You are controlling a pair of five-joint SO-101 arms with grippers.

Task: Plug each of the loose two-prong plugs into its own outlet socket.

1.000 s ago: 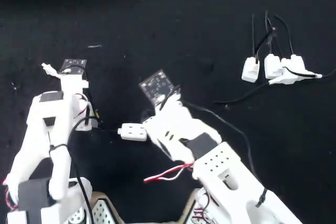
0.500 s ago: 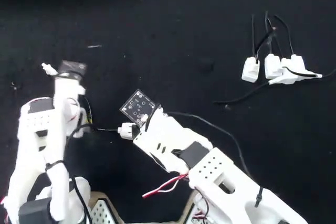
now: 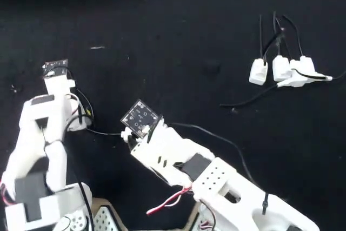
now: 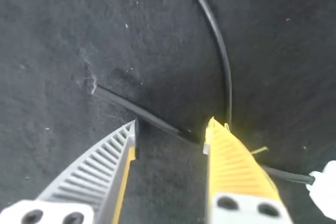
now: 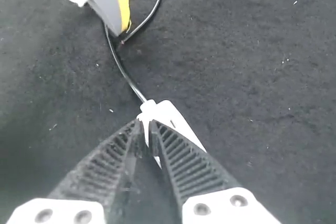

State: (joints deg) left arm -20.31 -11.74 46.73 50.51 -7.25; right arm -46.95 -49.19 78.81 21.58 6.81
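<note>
Soft, even light falls from above. The matte black table cover (image 3: 178, 25) swallows it and shows no glare, while the white arms (image 3: 178, 155) and the cluster of white connectors (image 3: 281, 68) read bright, nearly washed out. In the left wrist view a dim shadow pools on the cloth between the spread fingers of the left gripper (image 4: 172, 124). In the right wrist view the socket beneath the right gripper (image 5: 146, 129) is the brightest spot.

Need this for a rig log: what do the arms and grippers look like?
Left arm and right arm: white shells, black motor blocks; red-and-white wires on the right. Left gripper: one grey, one yellow ribbed finger. Right gripper: dark ribbed fingers.
</note>
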